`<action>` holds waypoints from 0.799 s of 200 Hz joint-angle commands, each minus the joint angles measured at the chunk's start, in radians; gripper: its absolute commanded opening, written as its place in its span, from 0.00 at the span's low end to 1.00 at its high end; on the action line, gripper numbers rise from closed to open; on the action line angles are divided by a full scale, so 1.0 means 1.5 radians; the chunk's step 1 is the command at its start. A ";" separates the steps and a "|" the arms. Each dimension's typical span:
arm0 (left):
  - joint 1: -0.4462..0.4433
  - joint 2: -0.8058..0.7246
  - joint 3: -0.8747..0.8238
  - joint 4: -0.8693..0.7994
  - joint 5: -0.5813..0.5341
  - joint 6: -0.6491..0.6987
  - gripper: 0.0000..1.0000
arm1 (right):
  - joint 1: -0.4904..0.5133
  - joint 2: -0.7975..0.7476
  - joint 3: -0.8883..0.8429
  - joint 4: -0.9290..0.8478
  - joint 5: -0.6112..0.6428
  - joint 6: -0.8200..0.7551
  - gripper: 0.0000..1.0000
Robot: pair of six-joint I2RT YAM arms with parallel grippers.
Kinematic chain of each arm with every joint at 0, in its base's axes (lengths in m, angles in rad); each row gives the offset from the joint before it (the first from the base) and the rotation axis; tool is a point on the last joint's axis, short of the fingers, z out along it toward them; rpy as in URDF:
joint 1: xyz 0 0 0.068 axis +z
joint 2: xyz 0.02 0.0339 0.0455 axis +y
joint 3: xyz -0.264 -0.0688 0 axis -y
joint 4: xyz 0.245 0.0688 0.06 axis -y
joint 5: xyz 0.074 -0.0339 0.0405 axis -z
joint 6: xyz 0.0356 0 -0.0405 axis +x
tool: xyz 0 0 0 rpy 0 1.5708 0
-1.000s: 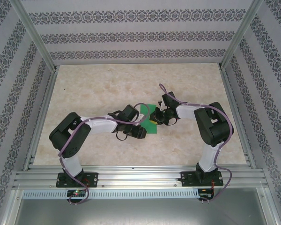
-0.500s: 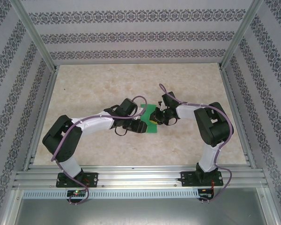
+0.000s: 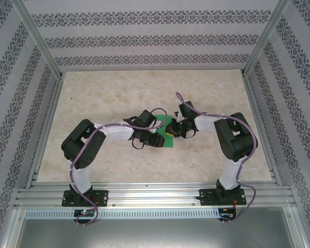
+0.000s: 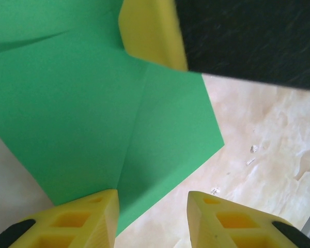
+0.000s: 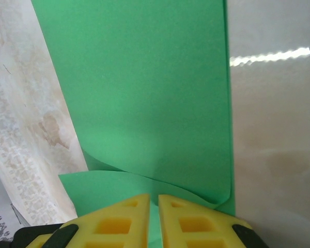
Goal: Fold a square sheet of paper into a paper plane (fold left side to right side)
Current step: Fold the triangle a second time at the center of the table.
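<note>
At the middle of the marble-patterned table (image 3: 93, 93), seen from above, the square sheet of paper (image 3: 167, 139) lies flat between the left gripper (image 3: 155, 140) and the right gripper (image 3: 174, 130), both at its edges.

From the left wrist, the left gripper (image 4: 152, 217) is partly open with nothing clamped. One yellow finger (image 4: 77, 219) overlaps the creased sheet's near edge.

From the right wrist, the right gripper (image 5: 153, 217) is nearly closed, over the sheet's near edge, where a folded layer curls up.
</note>
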 commanded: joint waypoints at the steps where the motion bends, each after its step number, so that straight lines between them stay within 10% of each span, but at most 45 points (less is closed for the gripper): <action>1: 0.001 0.006 -0.028 0.010 -0.006 -0.005 0.40 | -0.010 -0.012 -0.018 -0.010 0.017 -0.017 0.16; 160: -0.006 0.012 -0.045 0.019 -0.017 -0.007 0.40 | 0.048 -0.068 -0.068 0.047 -0.055 0.033 0.07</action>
